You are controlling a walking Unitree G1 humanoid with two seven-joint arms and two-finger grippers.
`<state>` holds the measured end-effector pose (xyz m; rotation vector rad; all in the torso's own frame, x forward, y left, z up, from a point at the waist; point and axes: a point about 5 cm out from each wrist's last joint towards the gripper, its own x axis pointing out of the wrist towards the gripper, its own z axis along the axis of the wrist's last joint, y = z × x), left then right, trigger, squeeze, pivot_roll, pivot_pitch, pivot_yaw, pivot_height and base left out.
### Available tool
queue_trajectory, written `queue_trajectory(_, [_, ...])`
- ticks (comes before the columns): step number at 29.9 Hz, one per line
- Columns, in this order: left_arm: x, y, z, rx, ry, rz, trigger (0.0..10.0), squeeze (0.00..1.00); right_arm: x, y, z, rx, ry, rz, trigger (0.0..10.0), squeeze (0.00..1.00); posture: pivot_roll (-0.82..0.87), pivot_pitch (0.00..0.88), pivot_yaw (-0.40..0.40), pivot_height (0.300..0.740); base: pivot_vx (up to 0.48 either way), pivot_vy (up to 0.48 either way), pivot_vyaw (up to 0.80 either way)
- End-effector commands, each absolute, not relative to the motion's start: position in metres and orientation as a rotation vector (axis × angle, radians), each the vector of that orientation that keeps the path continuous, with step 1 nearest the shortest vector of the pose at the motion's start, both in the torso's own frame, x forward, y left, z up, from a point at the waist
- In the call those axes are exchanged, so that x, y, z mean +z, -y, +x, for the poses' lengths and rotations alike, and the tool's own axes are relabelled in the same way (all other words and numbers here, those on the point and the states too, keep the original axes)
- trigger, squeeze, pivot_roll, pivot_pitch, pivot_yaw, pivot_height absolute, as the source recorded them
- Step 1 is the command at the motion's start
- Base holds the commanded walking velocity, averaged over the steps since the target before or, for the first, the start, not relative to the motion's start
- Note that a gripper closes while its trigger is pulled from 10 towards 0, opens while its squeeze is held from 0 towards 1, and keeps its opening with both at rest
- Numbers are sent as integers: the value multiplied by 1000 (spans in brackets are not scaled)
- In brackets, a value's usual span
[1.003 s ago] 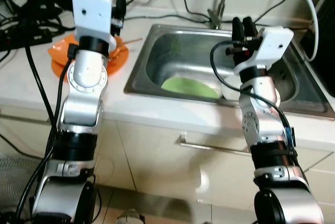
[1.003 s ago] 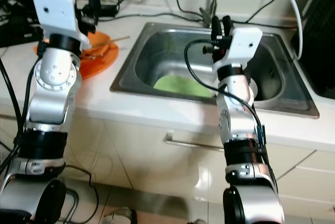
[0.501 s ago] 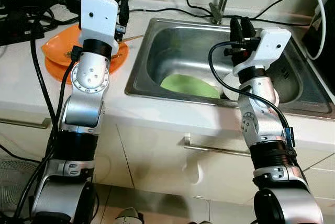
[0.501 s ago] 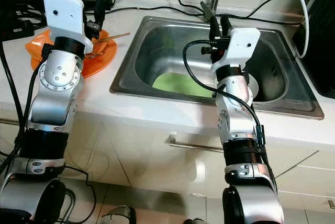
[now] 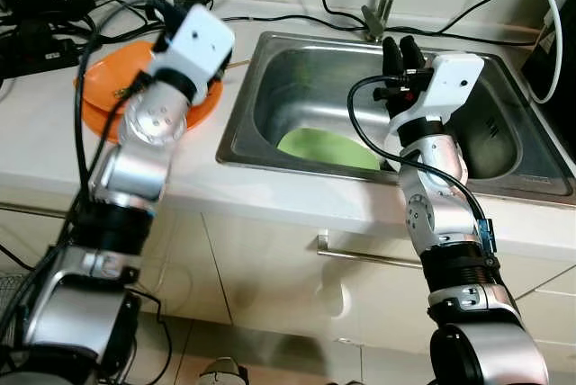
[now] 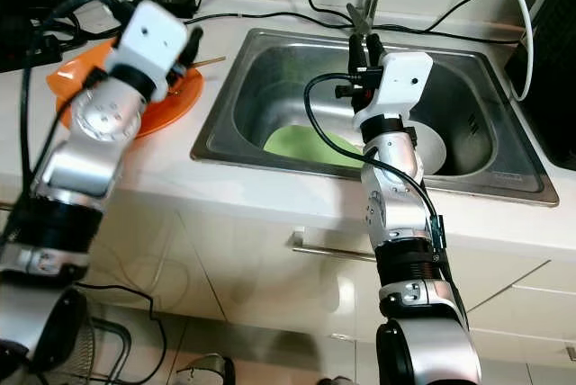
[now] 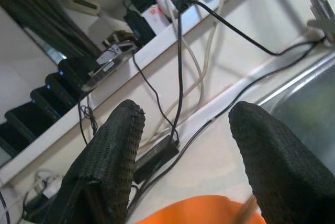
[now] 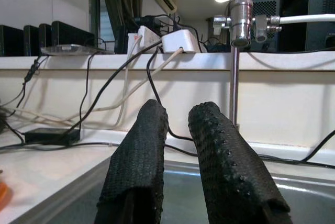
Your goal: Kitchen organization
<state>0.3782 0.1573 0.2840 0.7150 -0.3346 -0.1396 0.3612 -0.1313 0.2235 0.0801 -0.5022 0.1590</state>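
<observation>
Green plate (image 5: 326,147) lying flat on the floor of the steel sink (image 5: 270,70), white bowl (image 6: 430,144) sitting just beside it, partly hidden behind the right arm. Orange plate (image 5: 97,88) resting on the table (image 5: 36,133) beside the sink, chopsticks (image 6: 205,63) lying across its rim. Right claw (image 5: 397,47) hovering above the sink, fingers (image 8: 137,166) narrow with a slim gap, gripping nothing. Left claw (image 7: 183,156) hanging over the orange plate, fingers spread wide, empty. Faucet (image 8: 239,41) standing behind the sink; cables (image 5: 297,18) trailing along the table's back edge.
</observation>
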Motion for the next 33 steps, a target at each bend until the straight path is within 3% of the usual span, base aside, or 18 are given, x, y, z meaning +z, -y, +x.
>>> queue_trajectory(1, [282, -160, 384, -176, 283, 739, 10000, 0, 230, 129, 362, 169, 525, 91, 10000, 0, 126, 3, 10, 740, 0, 0, 0])
queue_trajectory(13, [277, -168, 403, -367, 119, 620, 10000, 0, 229, 128, 361, 164, 525, 95, 10000, 0, 127, 35, 21, 740, 0, 0, 0])
queue_trajectory(20, [271, -161, 409, -484, 41, 687, 10000, 0, 223, 127, 356, 158, 513, 105, 10000, 0, 130, 69, 28, 740, 0, 0, 0])
queue_trajectory(33, [281, -159, 413, -484, 25, 821, 10000, 0, 207, 120, 335, 140, 483, 150, 10000, 0, 143, 157, 68, 740, 0, 0, 0])
